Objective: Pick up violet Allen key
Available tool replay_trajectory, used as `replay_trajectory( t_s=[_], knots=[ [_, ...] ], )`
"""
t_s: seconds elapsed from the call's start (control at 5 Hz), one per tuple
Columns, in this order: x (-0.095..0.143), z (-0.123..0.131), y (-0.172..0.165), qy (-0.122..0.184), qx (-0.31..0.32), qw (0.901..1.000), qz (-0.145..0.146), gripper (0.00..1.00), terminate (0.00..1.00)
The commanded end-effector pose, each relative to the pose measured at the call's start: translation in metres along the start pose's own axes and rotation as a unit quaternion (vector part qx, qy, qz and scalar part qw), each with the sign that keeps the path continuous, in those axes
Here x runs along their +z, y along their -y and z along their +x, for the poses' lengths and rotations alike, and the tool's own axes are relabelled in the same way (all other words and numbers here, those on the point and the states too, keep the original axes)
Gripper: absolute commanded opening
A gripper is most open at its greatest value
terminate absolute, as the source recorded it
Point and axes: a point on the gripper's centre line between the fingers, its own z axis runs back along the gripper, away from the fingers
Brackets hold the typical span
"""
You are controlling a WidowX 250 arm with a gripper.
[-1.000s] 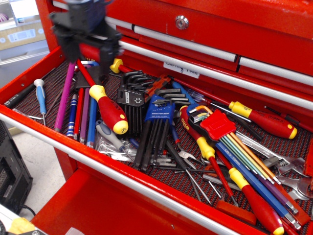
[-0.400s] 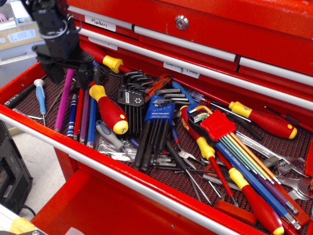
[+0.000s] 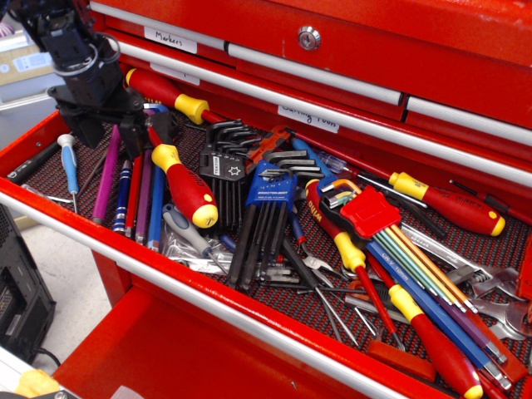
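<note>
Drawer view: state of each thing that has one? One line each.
gripper: low over the key's upper end, jaws either side of it; closed or not, unclear
violet Allen key: flat on the drawer mat, not lifted
tool drawer: pulled open
upper drawers: shut
rainbow key set: keys seated in red holder

Black gripper (image 3: 115,133) over violet Allen key (image 3: 106,179), jaws straddling its top, open drawer (image 3: 166,278)

Black gripper (image 3: 108,133) over a magenta-violet Allen key (image 3: 107,176). Glossy red drawer (image 3: 208,303), black-and-red dotted liner (image 3: 274,303). Red screwdriver (image 3: 184,184) with yellow ends, blue hex-key holder (image 3: 271,184), rainbow key set (image 3: 416,266) in a red clip.
</note>
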Motion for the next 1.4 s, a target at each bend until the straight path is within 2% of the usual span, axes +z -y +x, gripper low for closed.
replay_trajectory(
  t_s=[0.0, 0.2, 0.4, 0.6, 0.8, 1.0, 1.2],
  knots=[
    [-0.008, 0.004, -0.015, 0.015, -0.012, 0.9996, -0.020, 1.00, 0.00],
    [-0.017, -0.003, -0.013, 0.011, 0.002, 0.9995, -0.029, 0.00, 0.00],
    [-0.010, -0.001, -0.011, 0.004, 0.005, 0.9997, -0.023, 0.00, 0.00],
    [0.007, 0.003, -0.002, 0.016, 0.008, 0.9998, -0.002, 0.00, 0.00],
    [0.043, 0.011, 0.012, 0.030, 0.007, 0.9987, 0.041, 0.00, 0.00],
    [0.086, 0.017, 0.012, 0.028, 0.026, 0.9948, 0.094, 0.00, 0.00],
    [0.134, 0.016, 0.015, 0.034, 0.049, 0.9864, 0.153, 0.00, 0.00]
  ],
)
